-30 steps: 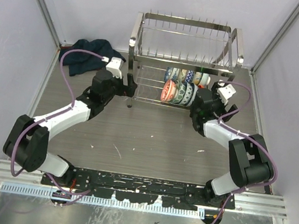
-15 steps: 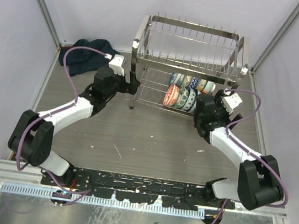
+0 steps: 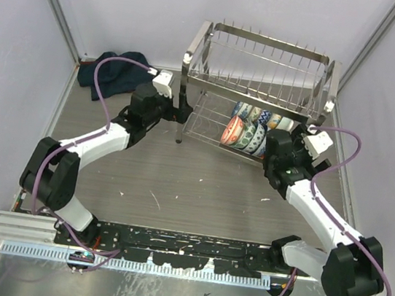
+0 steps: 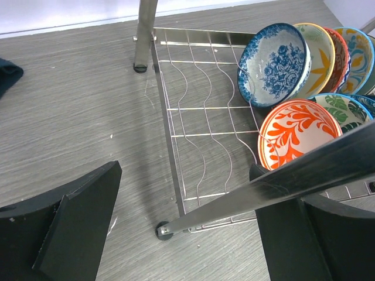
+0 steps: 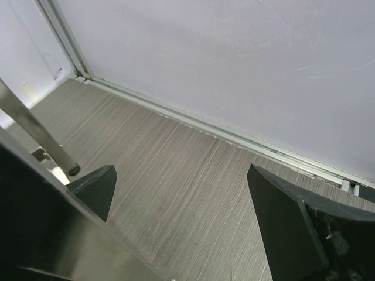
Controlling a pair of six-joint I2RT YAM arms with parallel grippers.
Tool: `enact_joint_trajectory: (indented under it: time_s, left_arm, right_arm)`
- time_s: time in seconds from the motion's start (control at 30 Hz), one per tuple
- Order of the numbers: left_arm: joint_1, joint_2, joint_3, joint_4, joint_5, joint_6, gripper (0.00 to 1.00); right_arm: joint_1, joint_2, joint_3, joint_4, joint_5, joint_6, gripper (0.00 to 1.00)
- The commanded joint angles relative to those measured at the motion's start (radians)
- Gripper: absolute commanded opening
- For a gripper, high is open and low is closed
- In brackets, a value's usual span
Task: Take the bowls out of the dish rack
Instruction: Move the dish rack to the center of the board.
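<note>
Silver wire dish rack (image 3: 258,83) near the desk's (image 3: 199,185) far edge holds patterned ceramic bowls (image 3: 247,131); left tool (image 4: 184,172) and right tool (image 5: 181,172) gape wide.

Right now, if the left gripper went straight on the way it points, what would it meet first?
Probably the dish rack's slanted metal bar, close across the left gripper; bowls lie beyond.

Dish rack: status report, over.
Left gripper open, at the dish rack. Right gripper open, beside it. Bowls on edge on lower shelf. Top tier overhangs them.
</note>
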Motion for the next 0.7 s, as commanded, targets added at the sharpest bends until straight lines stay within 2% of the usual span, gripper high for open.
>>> enact_joint_trajectory:
  time_s: [0.0,0.3,0.53,0.67]
  left_arm:
    - [0.015,0.027,0.056,0.058,-0.024,0.015,0.98]
    - [0.015,-0.061,-0.032,0.074,-0.008,-0.025,0.98]
    - [0.015,-0.189,-0.116,0.015,-0.040,-0.039,0.98]
    - [0.015,-0.261,-0.155,-0.028,-0.057,-0.051,0.98]
  right_arm:
    - [-0.019,-0.096,-0.009,-0.011,0.215,0.077,1.00]
    - [-0.011,-0.051,0.038,-0.007,0.053,-0.013,1.00]
    - [0.043,-0.117,-0.077,0.356,-0.176,-0.325,1.00]
    - [0.065,-0.142,-0.100,0.398,-0.249,-0.359,1.00]
